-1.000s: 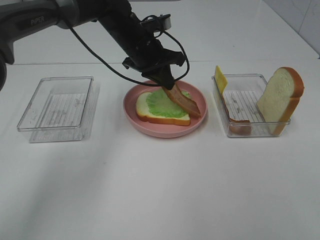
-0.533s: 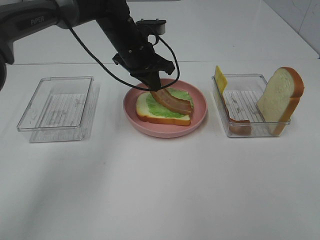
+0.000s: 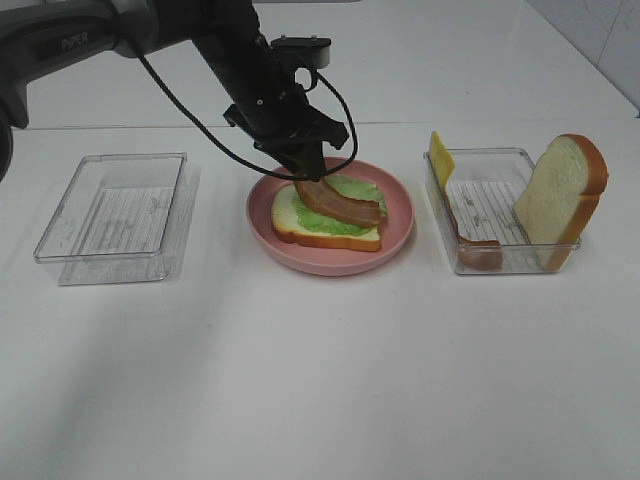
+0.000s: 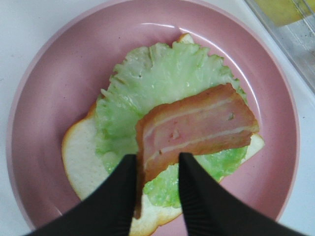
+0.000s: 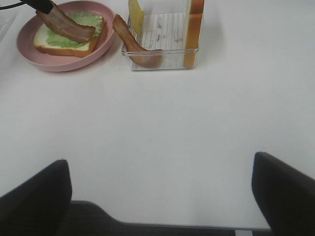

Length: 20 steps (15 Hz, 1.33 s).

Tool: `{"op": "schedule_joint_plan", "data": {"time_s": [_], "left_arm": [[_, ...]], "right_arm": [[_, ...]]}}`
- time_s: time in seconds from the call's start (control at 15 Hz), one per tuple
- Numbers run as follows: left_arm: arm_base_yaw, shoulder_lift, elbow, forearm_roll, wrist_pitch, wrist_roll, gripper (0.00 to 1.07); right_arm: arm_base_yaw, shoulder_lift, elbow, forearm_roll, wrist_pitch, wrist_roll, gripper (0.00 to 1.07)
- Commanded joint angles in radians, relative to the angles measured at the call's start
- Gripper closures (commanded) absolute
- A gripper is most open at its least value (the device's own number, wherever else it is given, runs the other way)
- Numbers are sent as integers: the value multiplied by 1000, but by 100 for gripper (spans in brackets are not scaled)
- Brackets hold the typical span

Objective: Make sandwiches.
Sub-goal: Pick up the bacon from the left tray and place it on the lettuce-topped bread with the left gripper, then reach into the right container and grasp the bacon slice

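Observation:
A toy bread slice (image 3: 330, 238) lies on the pink plate (image 3: 395, 240) with a green lettuce leaf (image 3: 365, 190) on it. My left gripper (image 3: 305, 180) is opening to let go of one end of a brown bacon strip (image 3: 345, 205), which lies low across the lettuce. In the left wrist view my left gripper (image 4: 156, 169) is letting go of the bacon strip (image 4: 197, 125) over the lettuce (image 4: 157, 81) and the bread (image 4: 81, 157). My right gripper (image 5: 157, 196) is open and empty, far from the plate, and out of the exterior view.
A clear tray (image 3: 500, 215) at the right holds a yellow cheese square (image 3: 440, 155), a second bacon strip (image 3: 475, 250) and an upright bread slice (image 3: 562, 195). An empty clear tray (image 3: 115, 215) stands at the left.
My left gripper has moved left and down. The bacon strip went from hanging steeply over the plate's right side to lying nearly flat on the lettuce.

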Motion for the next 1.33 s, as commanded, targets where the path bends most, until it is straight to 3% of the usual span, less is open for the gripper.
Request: {"op": "schedule_joint_plan", "data": {"time_s": [0.07, 0.13, 0.4, 0.53, 0.67, 0.87, 0.93, 1.13, 1.2, 1.33], "left_arm": [[2, -13, -4, 50, 7, -86, 31], [-1, -32, -7, 107, 24, -144, 7], [2, -121, -39, 253, 133, -257, 4], [24, -150, -39, 282, 200, -257, 4], [99, -179, -41, 306, 239, -257, 4], [221, -222, -19, 307, 239, -204, 4], [369, -282, 46, 300, 239, -191, 4], [481, -320, 97, 240, 238, -172, 4], [538, -362, 142, 171, 238, -126, 4], [538, -415, 195, 170, 237, -104, 4]], "right_arm": [[-2, -29, 4, 2, -7, -3, 11], [-2, -29, 4, 2, -7, -3, 11], [-2, -29, 4, 2, -7, -3, 11], [-2, -29, 4, 2, -7, -3, 11], [-2, -28, 4, 2, -7, -3, 11], [-2, -28, 4, 2, -7, -3, 11], [-2, -28, 4, 2, -7, -3, 11], [-2, -28, 4, 2, -7, -3, 11], [-2, -28, 4, 2, -7, -3, 11], [-2, -28, 4, 2, -7, -3, 11]]}}
